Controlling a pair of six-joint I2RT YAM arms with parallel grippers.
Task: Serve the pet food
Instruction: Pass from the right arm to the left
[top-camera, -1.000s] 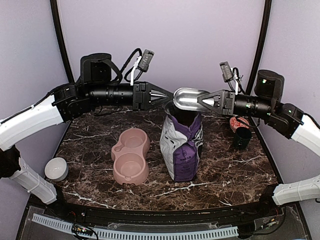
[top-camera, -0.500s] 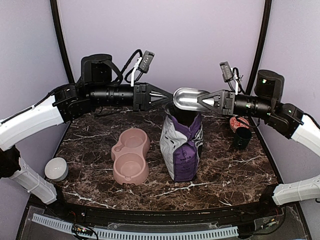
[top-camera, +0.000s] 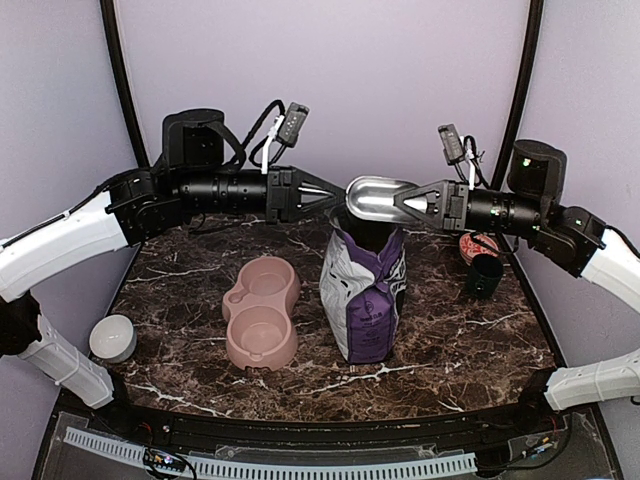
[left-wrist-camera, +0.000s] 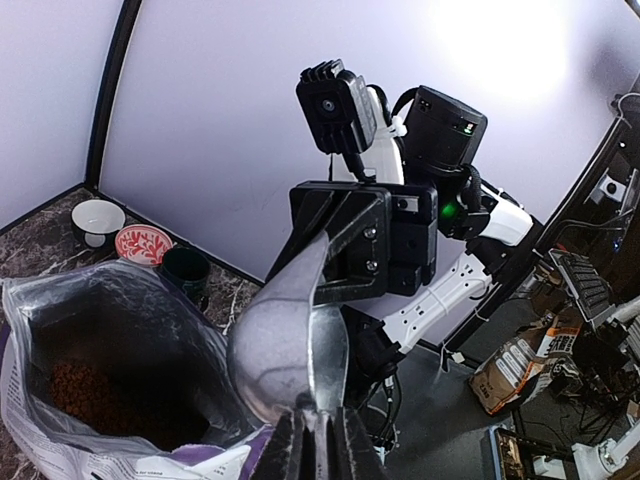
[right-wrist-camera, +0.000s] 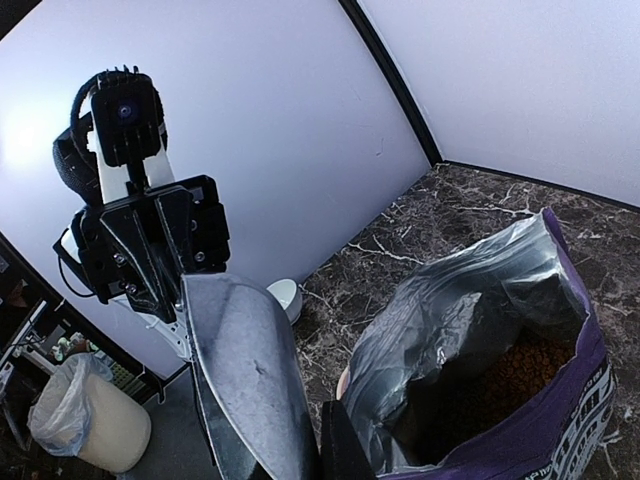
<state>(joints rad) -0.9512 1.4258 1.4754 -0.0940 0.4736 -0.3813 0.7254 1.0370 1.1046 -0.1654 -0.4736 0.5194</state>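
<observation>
A metal scoop (top-camera: 375, 198) hangs level above the open purple-and-white bag (top-camera: 365, 290). My right gripper (top-camera: 412, 205) is shut on its handle end. From the left, my left gripper (top-camera: 340, 196) meets the scoop's front rim; in the left wrist view its fingers (left-wrist-camera: 285, 450) stand tight on either side of that thin rim (left-wrist-camera: 322, 360). The pet food (left-wrist-camera: 85, 385) lies as brown pellets deep in the bag, also seen in the right wrist view (right-wrist-camera: 520, 375). The scoop (right-wrist-camera: 250, 380) looks empty there. The pink double bowl (top-camera: 262, 312) sits left of the bag.
A small white bowl (top-camera: 112, 338) stands at the table's left front edge. A red patterned dish (top-camera: 478, 245) and a dark cup (top-camera: 485, 277) sit right of the bag, under the right arm. Black frame posts rise at both back corners.
My left gripper's jaws have narrowed onto the scoop's front rim. Both arms and the scoop have stayed almost still.
</observation>
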